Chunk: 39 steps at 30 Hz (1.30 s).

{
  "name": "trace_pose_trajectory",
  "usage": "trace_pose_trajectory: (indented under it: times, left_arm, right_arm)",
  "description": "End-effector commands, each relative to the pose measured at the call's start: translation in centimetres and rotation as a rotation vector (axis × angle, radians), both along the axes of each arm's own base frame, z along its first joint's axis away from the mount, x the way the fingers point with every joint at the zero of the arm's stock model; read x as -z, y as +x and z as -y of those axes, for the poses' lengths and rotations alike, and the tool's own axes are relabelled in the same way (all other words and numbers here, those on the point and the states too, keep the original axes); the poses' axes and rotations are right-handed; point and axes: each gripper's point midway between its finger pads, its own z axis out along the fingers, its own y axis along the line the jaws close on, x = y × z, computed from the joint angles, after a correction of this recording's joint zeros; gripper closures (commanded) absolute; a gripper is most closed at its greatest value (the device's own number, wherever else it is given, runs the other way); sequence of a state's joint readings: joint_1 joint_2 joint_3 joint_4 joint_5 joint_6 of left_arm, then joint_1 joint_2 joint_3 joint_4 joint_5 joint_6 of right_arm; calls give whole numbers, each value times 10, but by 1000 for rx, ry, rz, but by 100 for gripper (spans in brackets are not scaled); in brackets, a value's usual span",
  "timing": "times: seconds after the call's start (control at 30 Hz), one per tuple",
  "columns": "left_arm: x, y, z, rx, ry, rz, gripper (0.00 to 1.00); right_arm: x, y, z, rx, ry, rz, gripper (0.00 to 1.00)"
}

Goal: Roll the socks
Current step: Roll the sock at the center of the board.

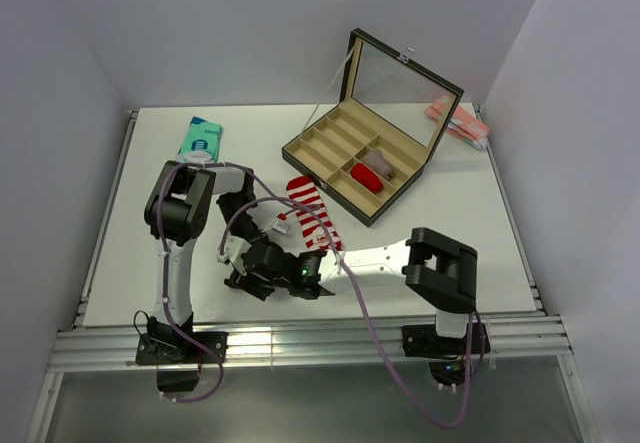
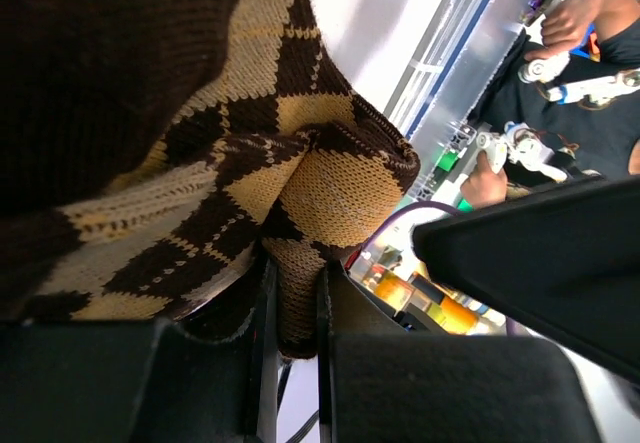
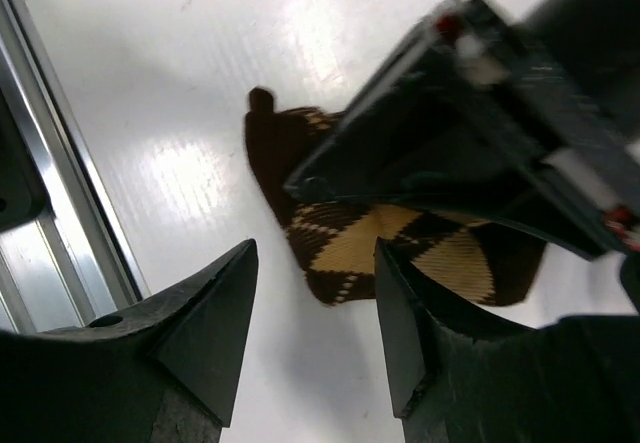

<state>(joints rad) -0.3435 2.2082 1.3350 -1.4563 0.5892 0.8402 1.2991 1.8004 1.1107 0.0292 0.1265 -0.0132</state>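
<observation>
Left gripper (image 2: 293, 308) pinched a fold of the argyle sock (image 2: 330, 193) while the right gripper (image 3: 315, 258) stood open near it.

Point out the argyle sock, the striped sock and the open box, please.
argyle sock (image 2: 335, 188), left wrist view, tan diamond at the fold.
striped sock (image 1: 308, 203), top view, middle stripes.
open box (image 1: 400, 88), top view, lid glass.

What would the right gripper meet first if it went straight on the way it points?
Probably the argyle sock, just ahead of its open fingers; the left gripper pinching it is close too.
</observation>
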Motion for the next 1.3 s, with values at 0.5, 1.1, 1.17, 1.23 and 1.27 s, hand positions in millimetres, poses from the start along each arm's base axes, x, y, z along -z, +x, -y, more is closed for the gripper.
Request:
trace_pose_trajectory:
  times: [0.5,1.1,1.17,1.23,1.27]
  left_arm:
    - [50,35,-8,96,-18,163,92]
    - [23,53,9,-55,-148,150,67]
    - [18,57,13,-84,-168,159,65]
    - [16,62,14,-111,-175,172,62]
    - [13,64,17,-142,-183,168,62]
  right_arm:
    - [56,13,2,7,-222,139,42]
    - [81,11,10,58,-213,108,80]
    - [78,14,11,73,-187,81,83]
    - [75,13,11,71,-145,36,85]
    - [78,12,15,67,-140,12,86]
